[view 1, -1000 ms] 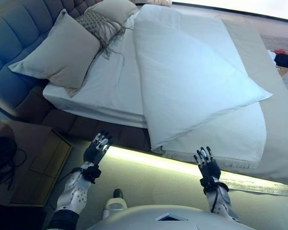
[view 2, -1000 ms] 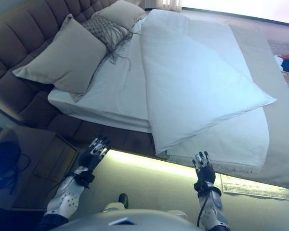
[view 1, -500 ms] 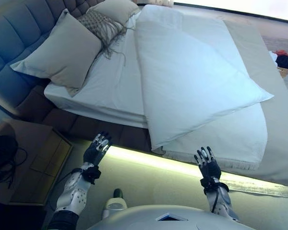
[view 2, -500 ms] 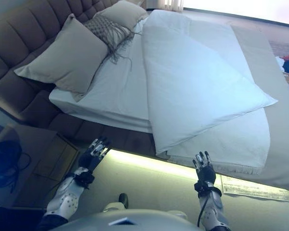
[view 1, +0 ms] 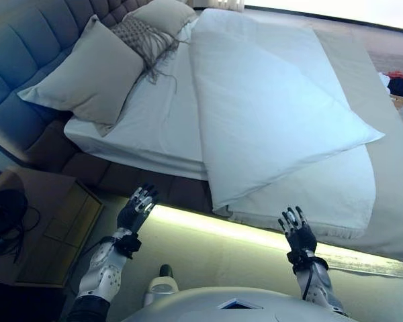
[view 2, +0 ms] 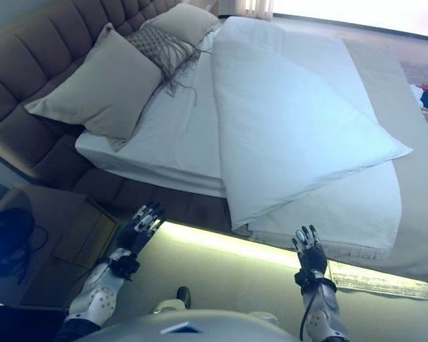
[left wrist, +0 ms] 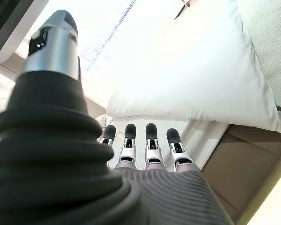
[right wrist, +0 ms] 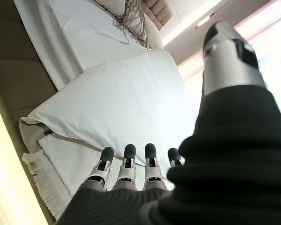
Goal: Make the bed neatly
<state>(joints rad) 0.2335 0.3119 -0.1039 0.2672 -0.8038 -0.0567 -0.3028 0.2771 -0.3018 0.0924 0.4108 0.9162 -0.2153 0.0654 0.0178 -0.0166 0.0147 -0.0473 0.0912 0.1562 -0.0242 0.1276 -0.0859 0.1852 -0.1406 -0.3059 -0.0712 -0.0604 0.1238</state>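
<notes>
Bed [view 1: 154,127] fills the upper scene, its white sheet bare on the left half; padded headboard [view 1: 27,47] runs along the far left. White duvet [view 1: 269,107] lies folded back over the right half, its fold running diagonally, one corner pointing right, another hanging over the near edge. Beneath it a white fringed blanket [view 1: 322,194] shows along the near right edge, fringe hanging at the bed's side. Large grey pillow [view 1: 87,67] leans against the headboard at left; past it, a fringed patterned cushion [view 1: 141,37], then a second grey pillow [view 1: 162,13] farther off. Wooden nightstand [view 1: 47,228] stands near left, beside the bed.

Left hand [view 1: 136,209] raised before the bed's near edge, fingers straight and spread, holding nothing, apart from the bedding. Right hand [view 1: 295,231] raised below the blanket fringe, fingers likewise straight and spread, empty, not touching cloth.

Versus 1.0 s ago: bedding unchanged; whole scene shifted slightly, consistent with camera motion. Right hand sits slightly lower and farther right; left hand essentially in the same place.
</notes>
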